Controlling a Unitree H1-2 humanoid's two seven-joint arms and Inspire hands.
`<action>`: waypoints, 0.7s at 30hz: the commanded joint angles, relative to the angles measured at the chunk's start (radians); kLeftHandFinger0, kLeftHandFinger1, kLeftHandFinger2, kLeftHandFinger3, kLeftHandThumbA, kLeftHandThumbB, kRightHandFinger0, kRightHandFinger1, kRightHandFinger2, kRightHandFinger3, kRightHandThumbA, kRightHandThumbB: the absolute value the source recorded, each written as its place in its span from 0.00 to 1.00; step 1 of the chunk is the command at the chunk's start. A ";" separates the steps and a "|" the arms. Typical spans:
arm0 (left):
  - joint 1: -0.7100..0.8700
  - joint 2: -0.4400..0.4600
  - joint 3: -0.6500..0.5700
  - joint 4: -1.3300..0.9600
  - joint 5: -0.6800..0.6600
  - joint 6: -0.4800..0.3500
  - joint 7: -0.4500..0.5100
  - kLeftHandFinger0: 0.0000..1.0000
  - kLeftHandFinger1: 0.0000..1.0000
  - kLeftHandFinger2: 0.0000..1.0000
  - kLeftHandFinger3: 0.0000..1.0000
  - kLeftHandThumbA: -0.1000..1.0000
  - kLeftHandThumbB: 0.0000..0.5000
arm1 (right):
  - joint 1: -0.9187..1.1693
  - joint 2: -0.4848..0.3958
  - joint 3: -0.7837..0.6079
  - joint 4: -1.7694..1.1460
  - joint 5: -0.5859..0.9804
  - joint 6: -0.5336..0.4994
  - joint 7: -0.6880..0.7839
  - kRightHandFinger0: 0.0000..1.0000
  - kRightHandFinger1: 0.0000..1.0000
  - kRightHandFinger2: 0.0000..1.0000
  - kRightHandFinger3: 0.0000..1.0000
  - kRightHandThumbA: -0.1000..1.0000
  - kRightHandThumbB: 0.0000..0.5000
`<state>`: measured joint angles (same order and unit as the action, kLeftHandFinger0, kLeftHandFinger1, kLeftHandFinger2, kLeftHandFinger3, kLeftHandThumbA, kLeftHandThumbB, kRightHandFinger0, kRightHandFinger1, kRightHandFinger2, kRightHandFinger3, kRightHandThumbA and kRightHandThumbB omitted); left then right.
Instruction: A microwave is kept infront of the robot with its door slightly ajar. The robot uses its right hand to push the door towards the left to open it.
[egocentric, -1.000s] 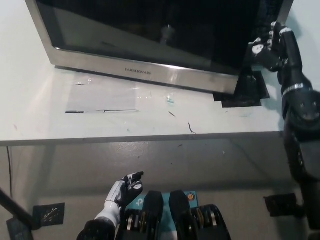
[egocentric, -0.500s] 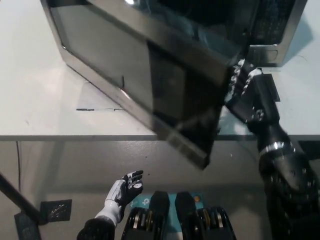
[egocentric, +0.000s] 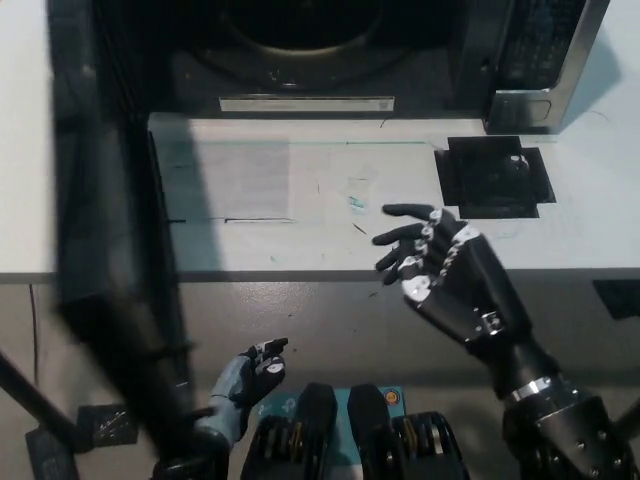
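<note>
**At the desk's near edge, the door is wide open and our right hand hangs free**

Below the desk's near edge (egocentric: 300, 272), our white left hand (egocentric: 248, 375) rests low, fingers loosely curled and holding nothing. We see it just right of the dark, blurred door (egocentric: 110, 250), which stands swung out over the left end of the desk and past its near edge.

Just above that near edge, towards the right, our black right hand (egocentric: 435, 262) hovers with fingers half curled, gripping nothing and clear of the door. We judge the push done: the door stands well apart from the hand.

Farther back, a black square mat (egocentric: 495, 178) lies on the desk near the far right. Beyond it, along the far edge, the microwave (egocentric: 420, 60) sits with its cavity open and its control panel (egocentric: 535, 45) at the right.

What could go wrong now? The door looks blurred, so we think it may be in motion; it could reach its hinge stop and rebound towards closing. The door overhangs the near edge beside our left hand, so raising that hand could strike it. Drawing the right arm back carelessly could catch the desk's near edge.
</note>
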<state>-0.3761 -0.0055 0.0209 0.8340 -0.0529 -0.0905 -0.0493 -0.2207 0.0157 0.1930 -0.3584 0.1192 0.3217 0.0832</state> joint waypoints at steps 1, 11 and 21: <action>-0.035 -0.001 -0.001 -0.009 -0.003 -0.017 -0.009 0.91 0.91 0.88 0.73 0.27 0.57 | -0.001 0.018 0.029 -0.039 0.013 -0.016 0.037 0.40 0.45 0.53 0.69 0.30 0.28; -0.031 0.001 -0.009 -0.009 0.003 -0.022 -0.013 0.88 0.90 0.89 0.77 0.29 0.59 | 0.107 -0.035 -0.053 -0.017 0.013 -0.062 0.019 0.40 0.46 0.56 0.74 0.33 0.27; -0.041 -0.001 -0.005 0.005 -0.001 -0.029 -0.010 0.91 0.92 0.91 0.79 0.27 0.57 | 0.290 -0.101 -0.227 0.092 0.041 -0.150 0.004 0.39 0.47 0.56 0.70 0.21 0.29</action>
<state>-0.3798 -0.0067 0.0183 0.8398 -0.0544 -0.0919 -0.0493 0.0323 -0.0823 0.0093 -0.2830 0.1267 0.2669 0.0921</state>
